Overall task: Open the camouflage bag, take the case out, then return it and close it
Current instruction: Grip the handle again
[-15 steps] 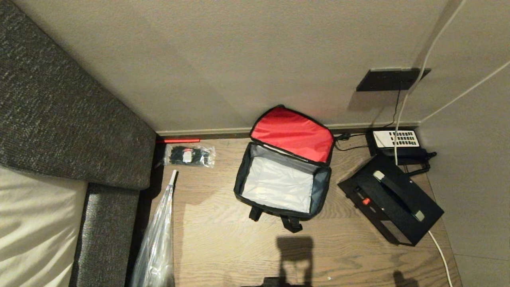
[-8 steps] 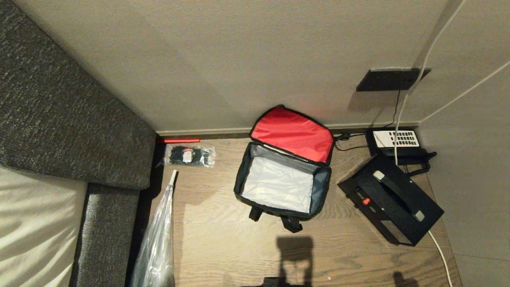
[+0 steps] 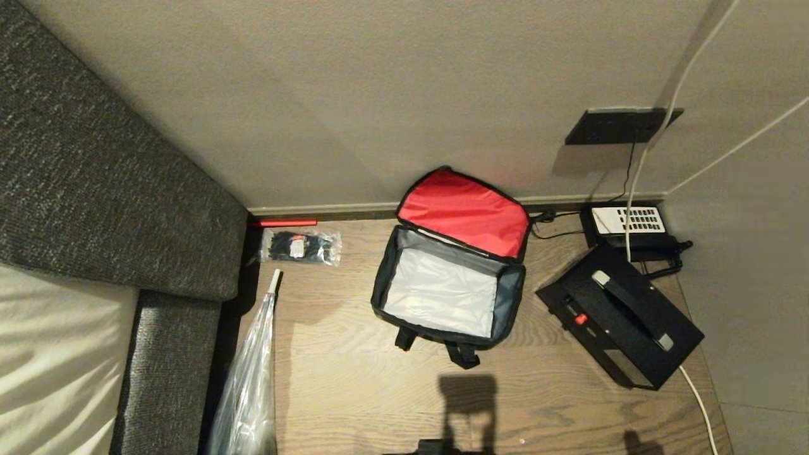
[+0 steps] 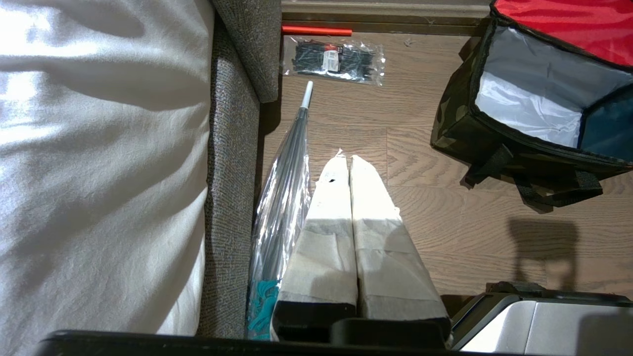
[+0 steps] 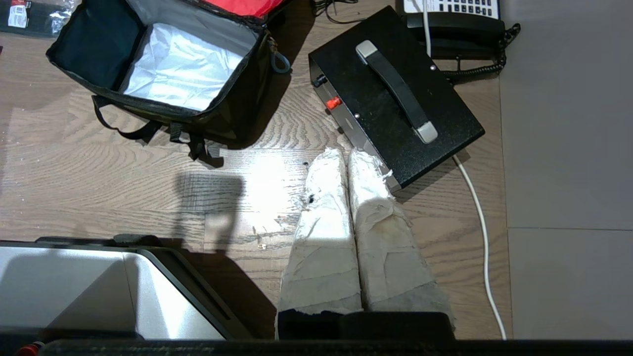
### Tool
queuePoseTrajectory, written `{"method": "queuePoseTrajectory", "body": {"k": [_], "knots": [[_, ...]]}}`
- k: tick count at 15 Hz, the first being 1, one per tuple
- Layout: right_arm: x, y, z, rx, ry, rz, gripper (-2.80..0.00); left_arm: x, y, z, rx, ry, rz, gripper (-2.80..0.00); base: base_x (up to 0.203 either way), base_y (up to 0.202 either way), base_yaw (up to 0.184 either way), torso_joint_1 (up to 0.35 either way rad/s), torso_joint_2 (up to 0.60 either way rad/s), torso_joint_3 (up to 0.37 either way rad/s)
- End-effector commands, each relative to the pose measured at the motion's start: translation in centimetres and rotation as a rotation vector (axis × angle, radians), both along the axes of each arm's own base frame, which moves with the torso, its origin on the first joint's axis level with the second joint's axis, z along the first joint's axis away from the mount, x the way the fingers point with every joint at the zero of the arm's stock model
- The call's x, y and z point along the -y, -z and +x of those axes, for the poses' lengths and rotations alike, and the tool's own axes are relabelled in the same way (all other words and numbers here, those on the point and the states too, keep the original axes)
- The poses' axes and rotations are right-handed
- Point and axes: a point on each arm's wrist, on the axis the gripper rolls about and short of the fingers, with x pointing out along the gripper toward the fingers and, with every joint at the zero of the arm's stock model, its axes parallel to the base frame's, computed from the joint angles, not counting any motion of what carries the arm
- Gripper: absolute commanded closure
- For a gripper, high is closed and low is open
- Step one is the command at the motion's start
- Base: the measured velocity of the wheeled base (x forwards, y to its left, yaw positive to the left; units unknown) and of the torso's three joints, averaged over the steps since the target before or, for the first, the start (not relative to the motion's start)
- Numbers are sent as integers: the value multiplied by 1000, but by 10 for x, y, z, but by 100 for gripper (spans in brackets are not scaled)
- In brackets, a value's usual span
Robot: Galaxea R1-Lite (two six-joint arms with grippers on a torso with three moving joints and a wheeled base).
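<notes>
the bed [image 3: 44,354] with its pale sheet and grey woven frame fills the left side of the head view, and the beige wall [image 3: 379,95] runs along the back. the wooden floor [image 3: 354,385] lies between them.

the camouflage bag [image 3: 449,297] stands open on the floor near the wall, roughly in the middle. its red-lined lid [image 3: 464,212] is flipped back and leans against the wall. the inside shows a pale, shiny bottom [image 3: 442,294] and dark side walls; black straps [image 3: 461,354] hang off the near side.

the black case [image 3: 622,316] with a black handle and silver ends lies flat on the floor to the right of the bag, apart from it, with a small red button on its side. a white cable [image 3: 695,395] runs past its near corner.

a folded clear umbrella [image 3: 246,379] lies along the bed frame, tip pointing to the wall. a black desk phone [image 3: 629,224] with a white keypad sits by the wall behind the case. a clear packet of black cable ties [image 3: 300,246] lies left of the bag, near the bed corner, with a thin red stick [image 3: 284,222] by the skirting behind it.

the left gripper [image 4: 350,160] hangs above the floor beside the umbrella, its taped fingers pressed together, holding nothing. the right gripper [image 5: 347,155] hangs above the floor just beside the near corner of the case, its wrapped fingers likewise closed and empty.
</notes>
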Motion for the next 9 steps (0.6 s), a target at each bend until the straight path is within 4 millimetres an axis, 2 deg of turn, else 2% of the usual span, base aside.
{"method": "queuePoseTrajectory", "body": {"k": [1, 9], "knots": [[0, 0, 0, -2, 0, -1, 0, 0, 1, 0, -1, -1, -2, 0, 0, 0, 0, 0, 0, 0], [0, 0, 0, -1, 0, -1, 0, 0, 1, 0, -1, -1, 0, 0, 0, 0, 0, 0, 0, 0]]}}
